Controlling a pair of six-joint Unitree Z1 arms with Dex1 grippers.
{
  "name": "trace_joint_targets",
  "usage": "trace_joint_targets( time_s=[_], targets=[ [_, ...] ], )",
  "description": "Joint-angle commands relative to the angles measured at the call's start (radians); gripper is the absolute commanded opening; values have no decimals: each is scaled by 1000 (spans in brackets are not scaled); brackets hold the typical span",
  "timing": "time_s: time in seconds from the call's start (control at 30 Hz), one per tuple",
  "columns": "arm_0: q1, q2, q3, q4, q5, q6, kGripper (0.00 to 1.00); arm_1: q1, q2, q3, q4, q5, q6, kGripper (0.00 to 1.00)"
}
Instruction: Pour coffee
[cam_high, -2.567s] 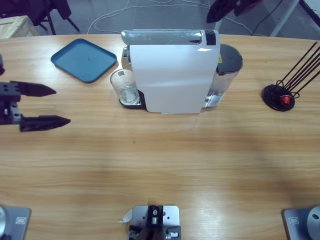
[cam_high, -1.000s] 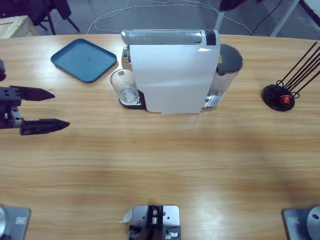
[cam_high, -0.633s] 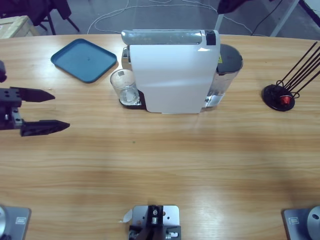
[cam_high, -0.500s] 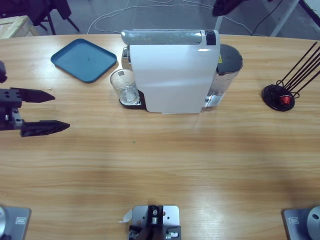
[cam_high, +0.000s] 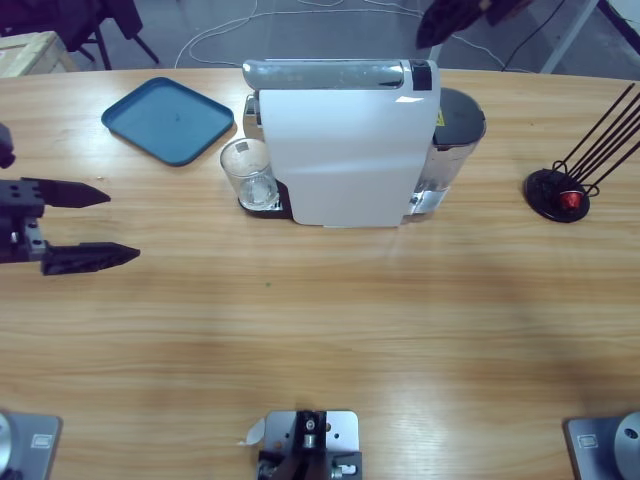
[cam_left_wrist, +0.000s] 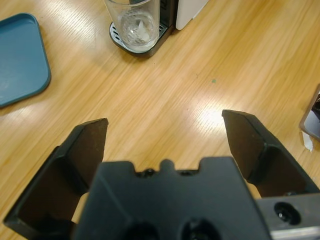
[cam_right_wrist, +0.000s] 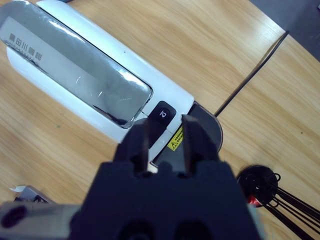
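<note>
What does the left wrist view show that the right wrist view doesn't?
Only the left wrist view: the glass on the drip tray, the blue tray, and the open left gripper. Only the right wrist view: the machine's silver lid, black button, the wire stand, and the right gripper, jaws close together. Both: the coffee machine and table.

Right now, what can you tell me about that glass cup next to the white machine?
The glass is a clear, straight-sided tumbler that looks empty. It stands upright on the small dark drip tray at the left end of the white coffee machine, close against its side. The blue tray lies apart from it on the wooden table. The left gripper points toward it from a distance, jaws wide open; nothing grips the glass.
</note>
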Motion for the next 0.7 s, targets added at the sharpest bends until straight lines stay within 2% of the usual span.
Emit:
trace_joint_targets(
  time_s=[0.03, 0.23, 0.7],
  targets=[
    [4, -17, 44, -6, 23, -20, 1000, -3, 44, 12, 9, -8, -9, 0],
    [4, -36, 59, -6, 24, -24, 1000, 9, 58, 15, 7, 31, -9, 0],
    [4, -15, 59, -15, 26, -22, 1000, 12, 73, 35, 10, 40, -9, 0]
  ],
)
